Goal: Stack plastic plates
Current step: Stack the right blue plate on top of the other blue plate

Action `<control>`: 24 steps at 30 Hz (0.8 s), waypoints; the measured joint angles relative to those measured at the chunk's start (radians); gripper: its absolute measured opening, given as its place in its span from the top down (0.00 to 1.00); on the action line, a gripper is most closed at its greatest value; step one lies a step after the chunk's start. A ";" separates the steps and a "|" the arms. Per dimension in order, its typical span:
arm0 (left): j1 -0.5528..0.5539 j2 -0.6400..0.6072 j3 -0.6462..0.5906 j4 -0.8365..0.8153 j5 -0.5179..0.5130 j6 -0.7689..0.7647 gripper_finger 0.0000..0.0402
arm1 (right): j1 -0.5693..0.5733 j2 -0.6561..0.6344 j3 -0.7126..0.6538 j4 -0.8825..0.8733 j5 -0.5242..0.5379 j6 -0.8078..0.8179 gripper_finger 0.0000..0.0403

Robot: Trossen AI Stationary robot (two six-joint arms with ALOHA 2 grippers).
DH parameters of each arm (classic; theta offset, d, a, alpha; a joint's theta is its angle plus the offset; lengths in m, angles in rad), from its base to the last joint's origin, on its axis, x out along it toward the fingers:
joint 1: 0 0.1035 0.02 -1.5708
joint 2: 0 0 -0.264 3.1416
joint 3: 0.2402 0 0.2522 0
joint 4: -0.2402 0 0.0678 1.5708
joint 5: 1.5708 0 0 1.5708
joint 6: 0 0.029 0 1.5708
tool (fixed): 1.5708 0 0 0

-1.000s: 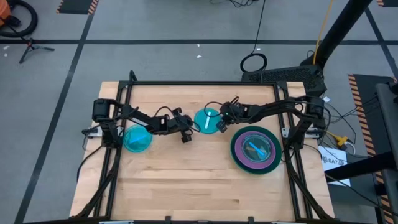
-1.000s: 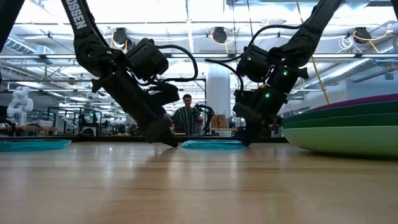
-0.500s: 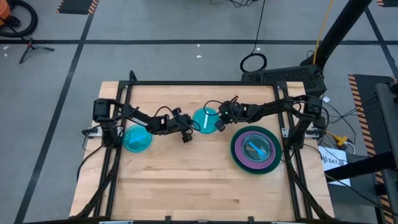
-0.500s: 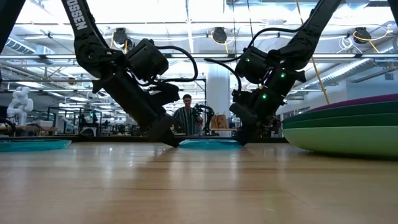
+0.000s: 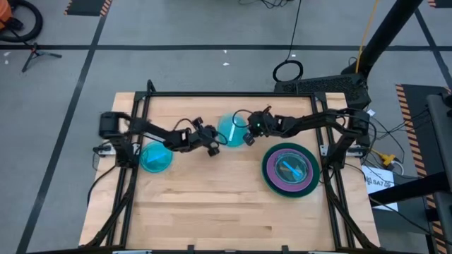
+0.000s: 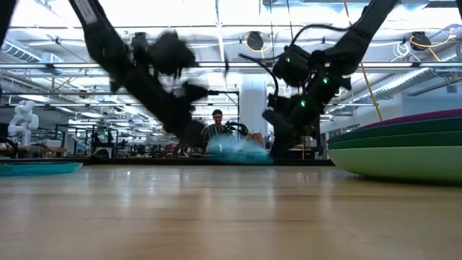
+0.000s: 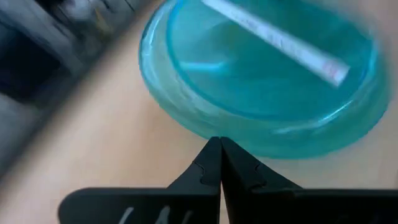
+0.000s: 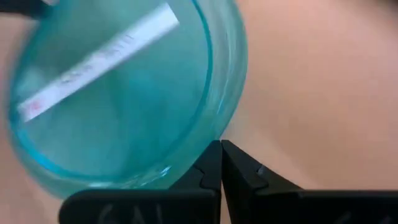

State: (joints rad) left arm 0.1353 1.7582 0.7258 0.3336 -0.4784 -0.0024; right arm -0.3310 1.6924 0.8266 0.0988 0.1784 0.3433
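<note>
- In the low view the left arm and the cyan-blue plate (image 6: 237, 150) between the grippers are smeared by motion, with that plate coming up off the wood
- That cyan-blue plate (image 5: 232, 131) is mid-table toward the far edge, with a white strip across its face (image 7: 273, 40)
- Left gripper (image 5: 212, 148) is at the plate's left rim; its wrist view shows both fingers pressed together at the tips (image 7: 221, 152), with the plate's rim held there as the plate is lifted
- Right gripper (image 5: 248, 138) is at the plate's right rim; its fingers (image 8: 221, 155) are likewise closed tip to tip, with the rim at the tips; contact cannot be confirmed
- A second cyan-blue plate (image 5: 155, 157) lies flat near the left edge, partly under the left arm
- The stack (image 5: 290, 169) stands at the right: dark green outer rim, purple plate above, a cyan-blue one on top; the plates below are hidden from overhead, and the low view cuts the stack (image 6: 404, 148) off at its right side
- The table (image 5: 212, 212) is pale wood inside a black frame, standing on a grey floor with dark tape lines
- Beyond it lies a bright hall with ceiling lights; a person (image 6: 216, 133) stands far back, partly hidden by the arms
</note>
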 joint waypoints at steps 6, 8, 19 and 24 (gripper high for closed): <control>-0.002 -0.324 0.161 -0.265 -0.086 0.251 1.00 | -0.024 -0.187 0.144 -0.093 0.010 -0.140 1.00; -0.018 -0.417 0.252 -0.378 -0.087 0.288 1.00 | -0.016 -0.268 0.194 -0.137 0.012 -0.192 1.00; -0.121 -0.568 0.672 -1.172 -0.106 0.182 1.00 | 0.067 -0.570 0.244 -0.378 0.005 -0.296 1.00; -0.182 -0.567 0.689 -1.200 -0.089 0.145 1.00 | 0.080 -0.584 0.244 -0.426 0.004 -0.303 1.00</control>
State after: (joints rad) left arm -0.0468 1.1912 1.4144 -0.8668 -0.5676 0.1424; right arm -0.2512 1.1085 1.0702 -0.3268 0.1822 0.0399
